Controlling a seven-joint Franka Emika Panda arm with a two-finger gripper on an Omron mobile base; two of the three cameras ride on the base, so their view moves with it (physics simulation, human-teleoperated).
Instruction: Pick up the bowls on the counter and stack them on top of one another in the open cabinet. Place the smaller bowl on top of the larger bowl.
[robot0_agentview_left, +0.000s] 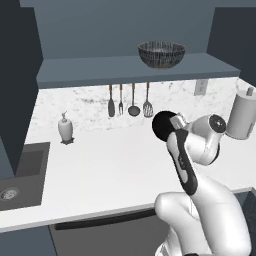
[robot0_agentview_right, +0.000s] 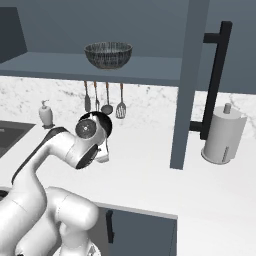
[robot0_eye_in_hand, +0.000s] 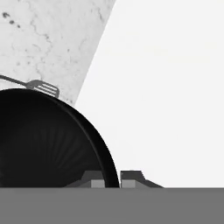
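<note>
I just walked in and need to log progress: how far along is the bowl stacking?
Done: the larger bowl sits on the open cabinet shelf. In hand: the gripper is shut on the rim of the smaller bowl, one finger inside and one outside, held above the counter. Left: raising it to the shelf and setting it inside the larger bowl.

In the hand view the small glossy black round bowl (robot0_eye_in_hand: 48, 140) runs off the left and bottom edges. In both base views the arm's wrist covers the tool, so its grip cannot be read there. The white paper-towel roll (robot0_agentview_left: 243, 116) is clipped by the left base view's right edge.
</note>
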